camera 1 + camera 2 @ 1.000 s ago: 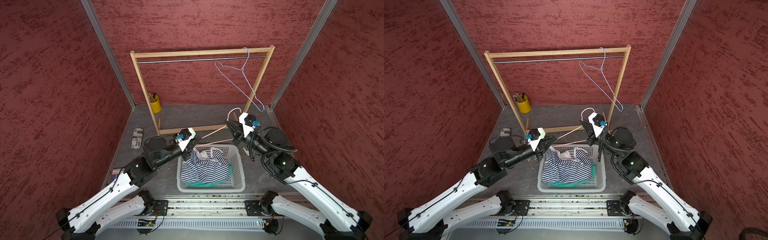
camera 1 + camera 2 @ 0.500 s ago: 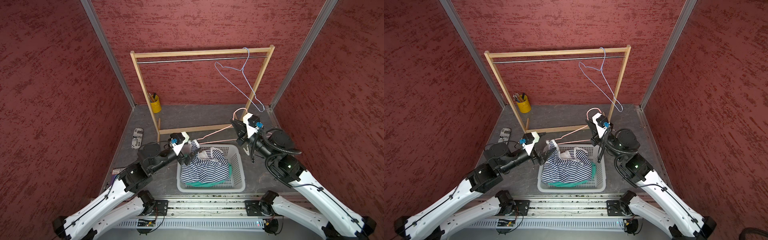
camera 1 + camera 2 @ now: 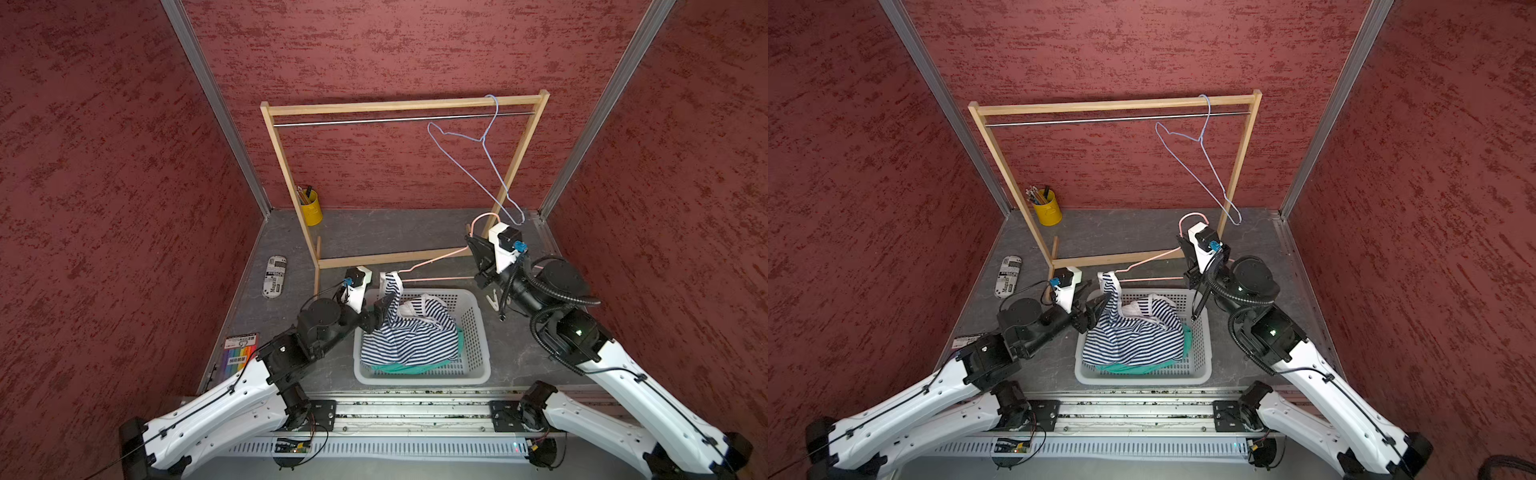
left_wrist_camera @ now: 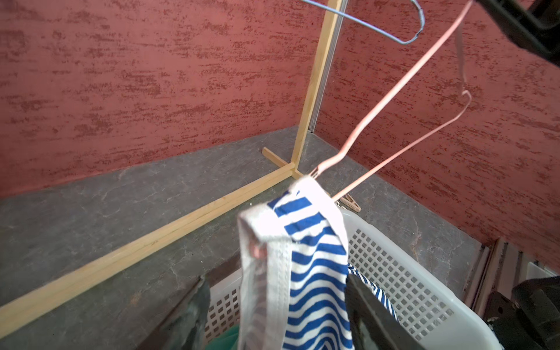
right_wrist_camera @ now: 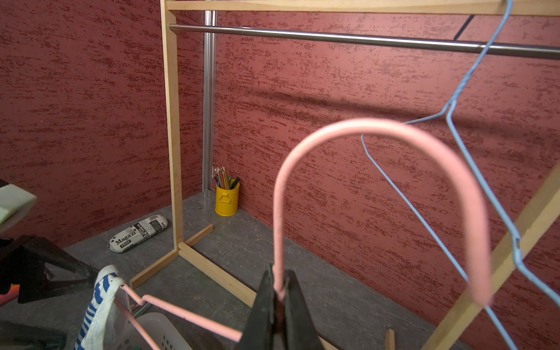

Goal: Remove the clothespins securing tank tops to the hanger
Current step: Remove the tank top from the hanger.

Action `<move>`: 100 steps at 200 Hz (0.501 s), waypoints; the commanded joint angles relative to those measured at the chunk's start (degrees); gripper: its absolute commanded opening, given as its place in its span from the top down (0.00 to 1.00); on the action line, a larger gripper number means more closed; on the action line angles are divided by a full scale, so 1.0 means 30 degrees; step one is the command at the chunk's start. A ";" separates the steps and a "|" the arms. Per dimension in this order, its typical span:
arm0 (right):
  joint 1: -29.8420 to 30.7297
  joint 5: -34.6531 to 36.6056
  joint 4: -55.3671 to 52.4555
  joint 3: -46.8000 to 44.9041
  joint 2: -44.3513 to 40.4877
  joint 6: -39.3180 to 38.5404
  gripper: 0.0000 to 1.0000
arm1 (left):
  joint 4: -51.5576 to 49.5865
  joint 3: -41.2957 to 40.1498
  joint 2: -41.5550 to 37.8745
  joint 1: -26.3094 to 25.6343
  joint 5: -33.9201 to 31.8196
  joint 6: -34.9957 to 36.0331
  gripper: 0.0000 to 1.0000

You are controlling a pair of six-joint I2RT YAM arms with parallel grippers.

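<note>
clothespin (image 3: pixel 493 300) lies loose on the desk (image 3: pixel 374 232), right of the basket (image 3: pixel 473 332). the striped tank top (image 3: pixel 409 332) hangs by one strap from the pink hanger (image 3: pixel 432 262)'s left end. my right pincer (image 5: pixel 280 303) is clamped on the hanger's neck. my left pincer (image 4: pixel 277 281) stands apart astride the strap. next i'd judge: close and work that strap free.

The basket (image 3: pixel 420 377) sits on the table (image 3: pixel 374 232) at the middle front, between the two arms. In it the upper tank top (image 3: pixel 411 336) lies on the lower tank top (image 3: pixel 399 368). One strap of the upper one rises at the basket's rear left corner and drapes over the end of the held hanger (image 5: pixel 378 125), between the spread fingers of the left pincer (image 4: pixel 274 303). The right pincer (image 5: pixel 279 281) grips that hanger's neck, behind and right of the basket. A clothespin (image 3: pixel 493 300) lies on the table just right of the basket. The rack (image 3: pixel 399 106) stands behind, and the rack hanger (image 3: pixel 496 170) hangs from its top at the right end. The cup (image 3: pixel 312 208) stands behind the rack's left foot. The pencil case (image 3: pixel 275 276) lies left of that foot, and the card (image 3: pixel 241 352) lies at the front left.
</note>
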 commanded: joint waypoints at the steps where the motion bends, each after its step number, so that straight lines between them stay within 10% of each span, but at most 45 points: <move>1: -0.0061 0.0727 0.0834 0.0512 -0.0172 0.0351 1.00 | 0.2632 -0.0026 0.0332 -0.1011 -0.2723 -0.0445 0.32; 100: -0.0090 0.0902 0.0954 0.0543 -0.0110 0.0463 1.00 | 0.3452 0.1076 0.2515 -0.2181 -0.3309 0.0422 0.39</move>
